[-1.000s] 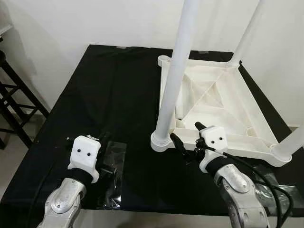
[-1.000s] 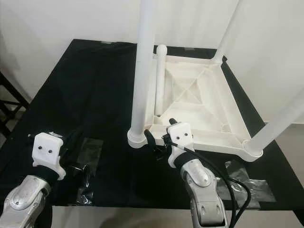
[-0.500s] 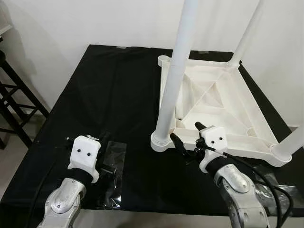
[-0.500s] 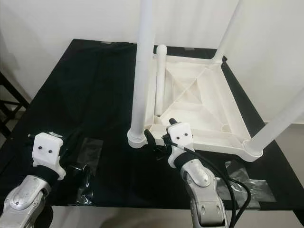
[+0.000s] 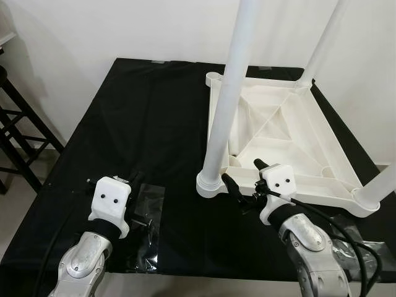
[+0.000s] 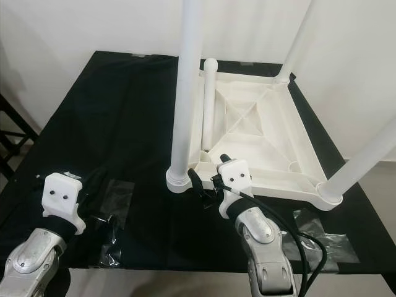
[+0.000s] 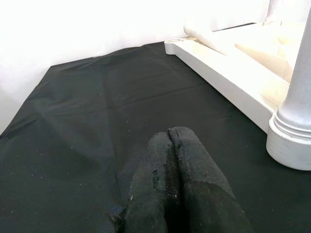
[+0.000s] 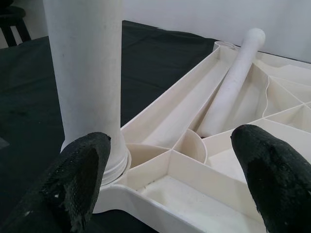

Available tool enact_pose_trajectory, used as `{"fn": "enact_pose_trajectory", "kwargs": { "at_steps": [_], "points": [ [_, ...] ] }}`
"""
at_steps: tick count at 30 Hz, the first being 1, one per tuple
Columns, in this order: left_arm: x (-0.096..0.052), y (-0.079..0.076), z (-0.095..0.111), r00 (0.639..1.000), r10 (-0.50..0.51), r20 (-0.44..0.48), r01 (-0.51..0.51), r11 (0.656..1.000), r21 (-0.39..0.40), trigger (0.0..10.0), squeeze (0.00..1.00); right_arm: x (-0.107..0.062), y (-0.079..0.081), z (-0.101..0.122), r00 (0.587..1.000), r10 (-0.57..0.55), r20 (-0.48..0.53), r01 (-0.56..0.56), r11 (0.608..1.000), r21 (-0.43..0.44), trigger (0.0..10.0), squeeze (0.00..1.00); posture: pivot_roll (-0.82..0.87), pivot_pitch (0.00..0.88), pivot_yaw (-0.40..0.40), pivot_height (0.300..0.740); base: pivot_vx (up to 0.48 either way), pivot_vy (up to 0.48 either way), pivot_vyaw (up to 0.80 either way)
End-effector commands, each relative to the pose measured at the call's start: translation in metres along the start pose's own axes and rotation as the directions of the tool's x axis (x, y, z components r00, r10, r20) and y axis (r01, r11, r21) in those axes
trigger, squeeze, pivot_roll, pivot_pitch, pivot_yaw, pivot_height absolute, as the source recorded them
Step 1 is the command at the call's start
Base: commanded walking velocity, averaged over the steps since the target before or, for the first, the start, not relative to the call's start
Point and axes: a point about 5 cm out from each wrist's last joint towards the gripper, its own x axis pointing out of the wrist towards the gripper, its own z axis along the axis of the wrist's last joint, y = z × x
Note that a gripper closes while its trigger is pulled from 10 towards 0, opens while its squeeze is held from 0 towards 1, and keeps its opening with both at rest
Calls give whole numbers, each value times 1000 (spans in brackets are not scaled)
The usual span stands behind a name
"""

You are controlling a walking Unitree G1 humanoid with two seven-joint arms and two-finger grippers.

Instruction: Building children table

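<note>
A white plastic tabletop (image 5: 291, 133) lies upside down on the black-covered table (image 5: 142, 117). Three white legs stand in its corners; the near-left leg (image 5: 226, 105) rises from its socket. A loose leg (image 6: 209, 102) lies inside the tabletop, and the far-left corner socket (image 5: 213, 77) is empty. My right gripper (image 5: 241, 171) is open at the tabletop's near edge, just right of the near-left leg (image 8: 87, 73), with nothing between its fingers. My left gripper (image 7: 170, 145) is shut and empty, low over the cloth at the front left, above a clear plastic bag (image 5: 147, 207).
A dark stool frame (image 5: 15, 136) stands off the table's left side. Another clear plastic wrapper (image 6: 322, 238) lies at the front right corner. A white wall runs close behind the table. Bare black cloth spans the left half.
</note>
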Motion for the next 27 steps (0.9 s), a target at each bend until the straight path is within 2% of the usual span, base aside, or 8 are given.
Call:
{"fn": "enact_pose_trajectory", "kwargs": {
  "at_steps": [1, 11, 14, 17, 21, 23, 25, 27],
  "points": [
    [33, -29, 13, 993, -115, 16, 114, 991, 68, 10000, 0, 33, 18, 19, 996, 63, 62, -57, 994, -95, 10000, 0, -39, 76, -43, 740, 0, 0, 0],
    [32, -30, 17, 990, -138, 21, 136, 989, 59, 10000, 0, 21, 13, 23, 965, 248, 83, -241, 966, -92, 10000, 0, -24, 68, -53, 740, 0, 0, 0],
    [31, -35, 22, 978, -206, 41, 204, 978, 47, 10000, 0, 14, -17, 22, 939, 343, 24, -337, 932, -136, 10000, 0, -23, 68, -59, 740, 0, 0, 0],
    [30, -36, 24, 973, -226, 49, 224, 974, 44, 10000, 0, 14, -23, 23, 935, 353, 20, -347, 928, -138, 10000, 0, -22, 68, -60, 740, 0, 0, 0],
    [27, -36, 27, 960, -273, 58, 268, 960, 79, 10000, 0, 16, -32, 31, 882, 471, 28, -465, 878, -109, 10000, 0, -12, 67, -61, 740, 0, 0, 0],
    [23, -35, 26, 948, -311, 59, 304, 947, 106, 10000, 0, 26, -31, 35, 819, 573, 28, -569, 817, -92, 10000, 0, 6, 71, -67, 740, 0, 0, 0],
    [23, -35, 26, 948, -311, 59, 304, 947, 106, 10000, 0, 26, -31, 35, 819, 573, 28, -569, 817, -92, 10000, 0, 6, 71, -67, 740, 0, 0, 0],
    [17, -37, 23, 936, -347, 50, 340, 933, 113, 10000, 0, 41, -31, 41, 766, 642, 42, -638, 766, -80, 10000, 0, 16, 77, -70, 740, 0, 0, 0]
  ]
}}
